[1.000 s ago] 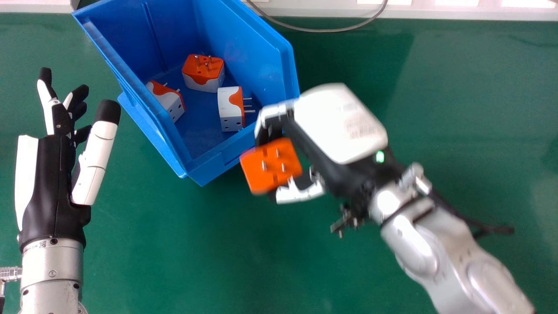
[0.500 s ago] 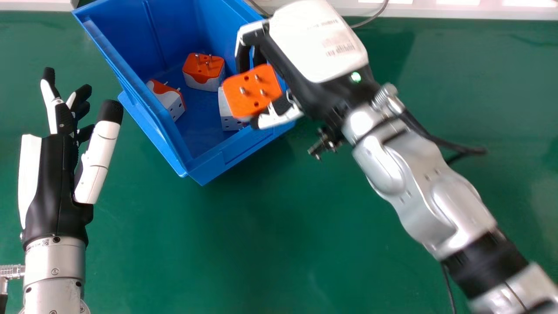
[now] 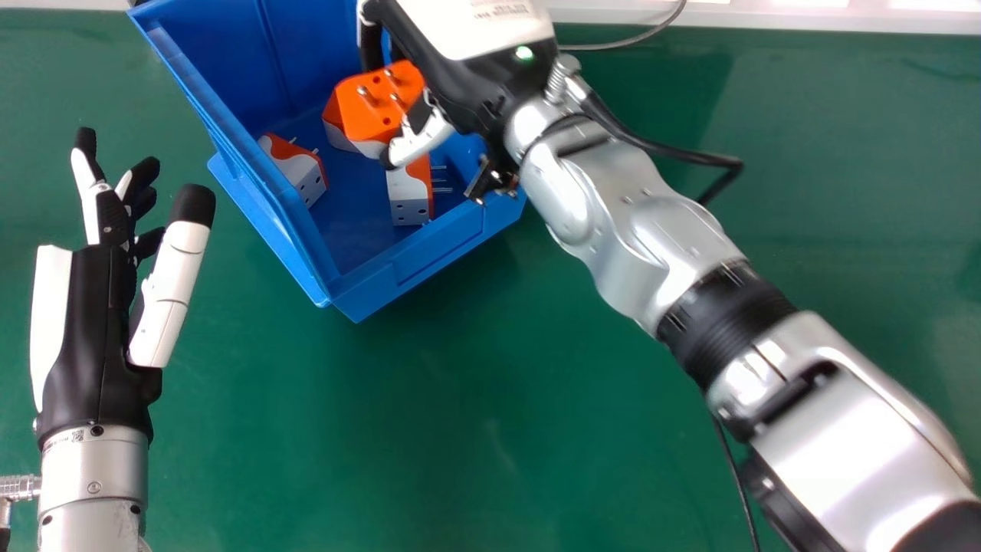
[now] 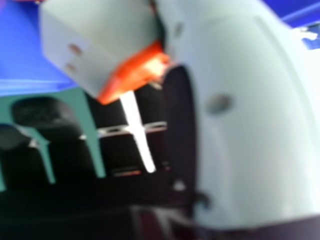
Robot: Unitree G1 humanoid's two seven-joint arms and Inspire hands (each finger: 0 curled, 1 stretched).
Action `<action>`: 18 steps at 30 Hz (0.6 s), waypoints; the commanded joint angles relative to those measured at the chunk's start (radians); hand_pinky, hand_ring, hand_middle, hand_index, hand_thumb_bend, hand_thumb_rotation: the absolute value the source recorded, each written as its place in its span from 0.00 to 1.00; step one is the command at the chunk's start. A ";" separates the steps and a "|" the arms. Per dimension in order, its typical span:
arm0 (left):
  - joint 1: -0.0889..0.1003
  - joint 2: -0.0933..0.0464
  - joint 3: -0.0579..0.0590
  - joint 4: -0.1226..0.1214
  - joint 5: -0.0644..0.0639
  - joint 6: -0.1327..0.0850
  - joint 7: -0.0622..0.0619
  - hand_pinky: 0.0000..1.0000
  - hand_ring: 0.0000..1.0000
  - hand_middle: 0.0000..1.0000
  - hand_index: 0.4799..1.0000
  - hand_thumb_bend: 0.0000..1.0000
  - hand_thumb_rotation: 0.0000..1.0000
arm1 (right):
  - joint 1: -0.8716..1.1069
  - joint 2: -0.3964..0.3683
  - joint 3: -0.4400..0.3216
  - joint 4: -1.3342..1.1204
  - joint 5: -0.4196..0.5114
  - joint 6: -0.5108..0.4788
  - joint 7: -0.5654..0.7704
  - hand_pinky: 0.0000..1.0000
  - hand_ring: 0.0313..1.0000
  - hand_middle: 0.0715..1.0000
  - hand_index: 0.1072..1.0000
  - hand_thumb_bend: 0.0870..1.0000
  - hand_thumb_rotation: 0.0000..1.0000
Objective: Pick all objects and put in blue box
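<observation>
Moved farther forward, the right hand (image 3: 469, 27), blue box (image 3: 437, 257) beneath it, pinches an adapter (image 3: 375, 111): probably light, stiff, slick, best held by its sides (image 4: 95, 37), off the pins (image 3: 365, 96).

"What's moved?"
"I've brought my right hand (image 3: 452, 77) and the held plug (image 3: 383, 107) from by the box's (image 3: 364, 295) near rim to over its inside."
"And below?"
"It now partly hides the rear plug (image 3: 336, 132)."

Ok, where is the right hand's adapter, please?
In the head view, the adapter is in the right hand, above and left of centre, over the blue box.
</observation>
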 commanded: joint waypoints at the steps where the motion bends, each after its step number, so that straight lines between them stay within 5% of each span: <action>1: 0.012 -0.004 -0.004 -0.043 -0.004 -0.010 0.001 0.86 0.94 0.94 0.90 0.85 1.00 | -0.089 0.029 0.003 0.036 0.020 0.004 -0.043 0.12 0.15 0.37 0.44 0.47 0.01; 9: 0.038 -0.018 -0.018 -0.081 0.010 0.006 0.011 0.86 0.94 0.94 0.90 0.85 1.00 | -0.176 0.106 -0.066 0.171 0.143 0.009 -0.136 0.27 0.34 0.44 0.47 0.46 0.00; 13: 0.043 -0.025 -0.023 -0.092 0.022 0.012 0.014 0.86 0.94 0.94 0.90 0.85 1.00 | -0.170 0.111 -0.005 0.192 0.105 0.029 -0.201 0.34 0.41 0.47 0.45 0.46 0.04; 14: 0.043 -0.026 -0.024 -0.093 0.025 0.013 0.014 0.86 0.94 0.94 0.90 0.84 1.00 | -0.171 0.109 0.013 0.195 0.091 0.036 -0.205 0.46 0.55 0.60 0.55 0.46 0.24; 15: 0.043 -0.027 -0.025 -0.093 0.027 0.014 0.014 0.86 0.94 0.94 0.89 0.84 1.00 | -0.171 0.105 0.034 0.198 0.076 0.043 -0.208 0.62 0.75 0.79 0.76 0.48 0.60; 16: 0.043 -0.028 -0.025 -0.093 0.029 0.014 0.014 0.86 0.94 0.94 0.89 0.84 1.00 | -0.172 0.103 0.047 0.200 0.070 0.048 -0.209 0.62 0.75 0.79 0.76 0.48 0.60; 18: 0.045 -0.030 -0.026 -0.099 0.033 0.016 0.014 0.86 0.94 0.94 0.89 0.83 1.00 | -0.170 0.102 0.069 0.202 0.057 0.063 -0.215 0.78 0.90 0.92 0.90 0.51 0.83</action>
